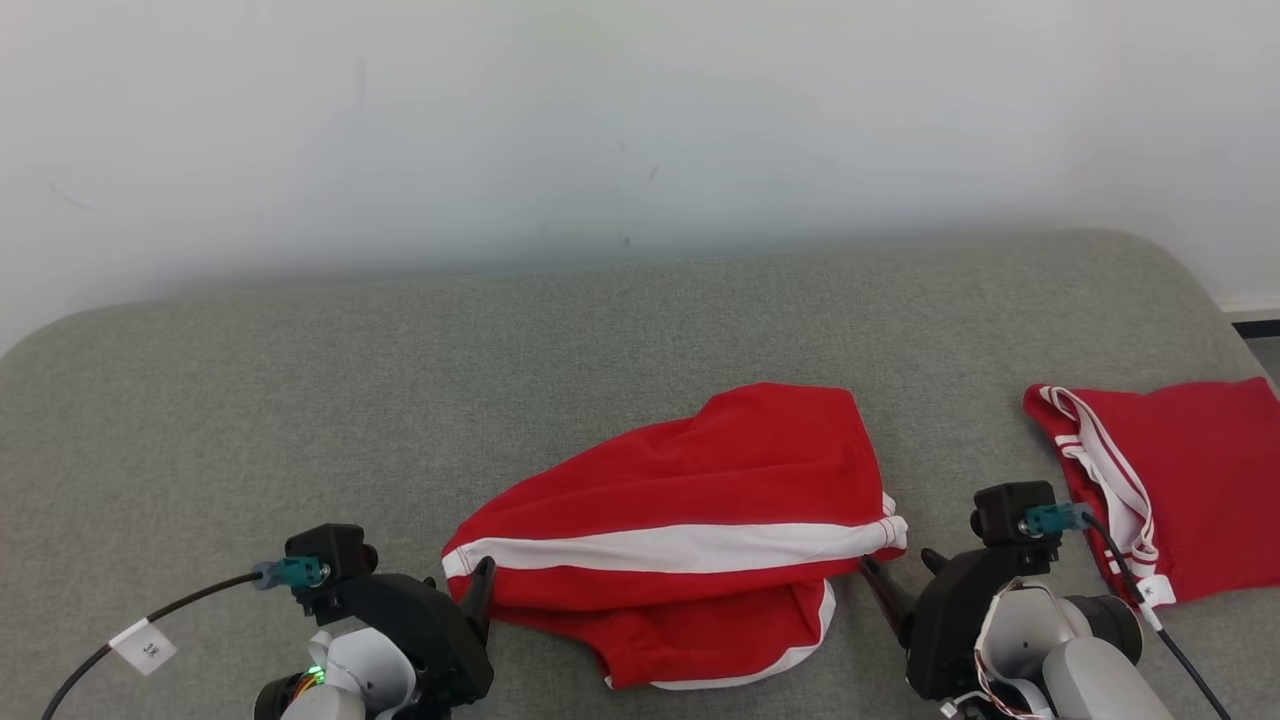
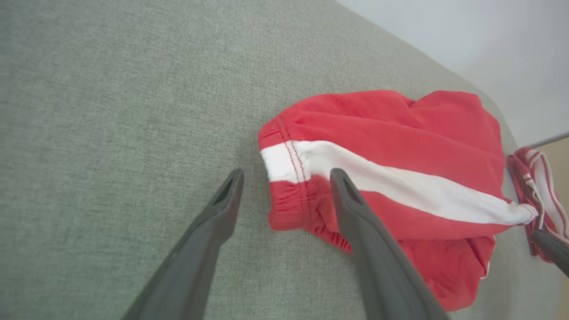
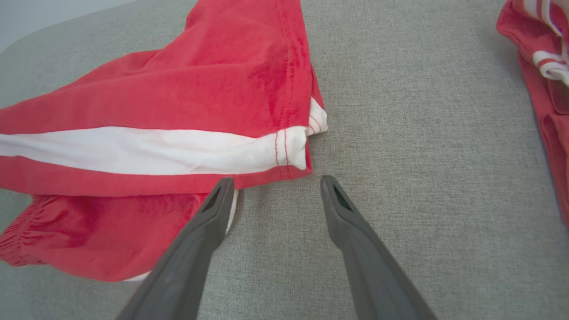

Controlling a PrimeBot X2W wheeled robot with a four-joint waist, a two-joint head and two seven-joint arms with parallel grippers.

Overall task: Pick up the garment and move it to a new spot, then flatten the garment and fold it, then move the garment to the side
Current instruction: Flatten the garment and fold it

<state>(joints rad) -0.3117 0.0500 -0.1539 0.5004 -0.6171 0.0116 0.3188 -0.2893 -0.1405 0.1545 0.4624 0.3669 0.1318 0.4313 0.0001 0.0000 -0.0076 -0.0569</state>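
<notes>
Garment: the red fabric shorts with a broad white side stripe (image 1: 700, 500) lie bunched on the grey fabric-covered worktop (image 1: 300, 400). They are apart from the other red garment with white stripes (image 1: 1200, 480), on the robot's left of it.
Lie of the cloth: one layer is doubled over another and nothing lies flat. The elastic waistband is at the end far from the striped garment, and a stitched hem is at the end toward it.
Left end effector (image 2: 286, 174): jaws wide and holding nothing, at the waistband end. One finger overlaps the cloth; contact cannot be told.
Right end effector (image 1: 899, 562): jaws wide and empty, just short of the hem, between the shorts and the striped garment.
Done: uncertain, since it cannot be told whether this is the new spot.
Left: judging by the crumpled cloth, flattening, folding and moving aside.
</notes>
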